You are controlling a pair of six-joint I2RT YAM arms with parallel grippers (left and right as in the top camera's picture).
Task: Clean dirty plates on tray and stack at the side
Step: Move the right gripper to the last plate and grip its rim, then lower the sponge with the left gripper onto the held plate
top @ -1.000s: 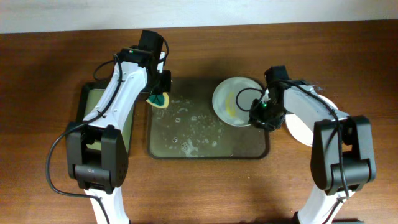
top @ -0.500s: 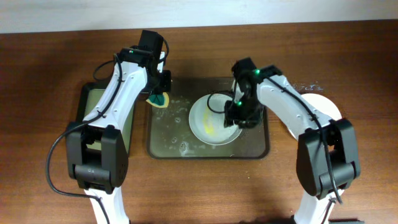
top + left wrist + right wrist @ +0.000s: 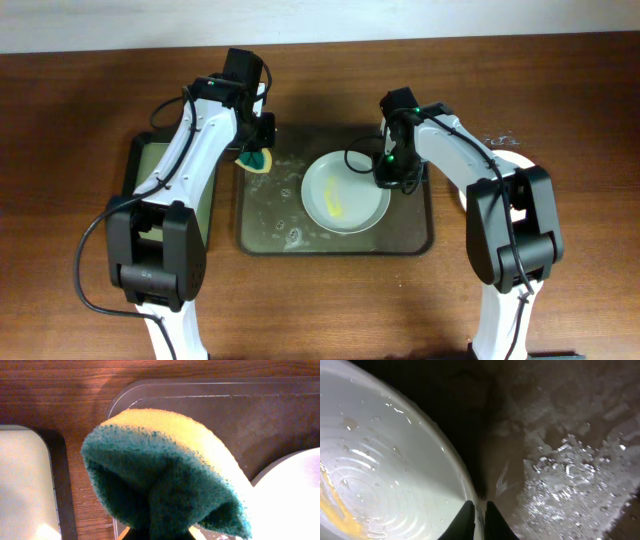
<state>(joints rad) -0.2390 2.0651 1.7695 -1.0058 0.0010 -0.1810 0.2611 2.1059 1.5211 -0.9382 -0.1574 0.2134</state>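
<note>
A pale plate with a yellow smear lies in the middle of the wet dark olive tray. My right gripper is shut on the plate's right rim. The right wrist view shows the jaws pinching the rim of the plate over the tray's soapy floor. My left gripper is shut on a yellow and green sponge above the tray's far left corner. A second white plate lies on the table right of the tray, mostly hidden by my right arm.
A smaller black-rimmed tray with a pale green inside lies left of the olive tray, partly under my left arm; it also shows in the left wrist view. Water drops lie on the wooden table beyond the second plate.
My right gripper has dragged the smeared plate from the tray's far right corner to the tray's middle. My left arm and the sponge have not moved.
</note>
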